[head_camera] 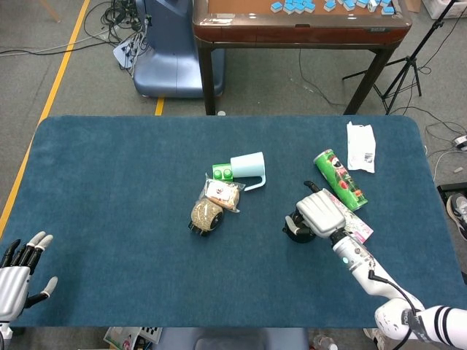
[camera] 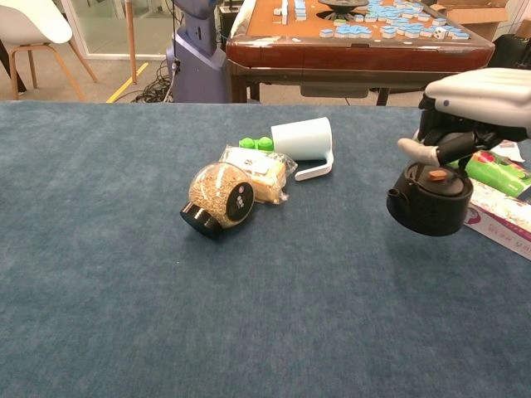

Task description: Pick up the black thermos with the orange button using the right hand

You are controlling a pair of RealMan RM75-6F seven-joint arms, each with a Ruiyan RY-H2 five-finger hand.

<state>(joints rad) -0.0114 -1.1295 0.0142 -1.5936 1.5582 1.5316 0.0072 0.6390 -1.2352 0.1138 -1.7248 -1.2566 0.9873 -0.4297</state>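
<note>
Blue felt covers the worktop (head_camera: 109, 189), with a brown mahjong table (head_camera: 299, 22) on the grey floor behind it. At the near left corner the left hand (head_camera: 18, 273) hovers with its fingers spread and nothing in them. Near the middle lie a grain-filled jar (camera: 220, 196) on its side, a snack packet (camera: 259, 172) touching it, and a pale tipped mug (camera: 305, 141). Further right, the right hand (camera: 473, 112) is over the black thermos (camera: 430, 199), fingers curled on its top by the orange button (camera: 437, 175); it seems raised slightly off the felt, though that is hard to judge. A green can (head_camera: 338, 179) lies just beyond.
</note>
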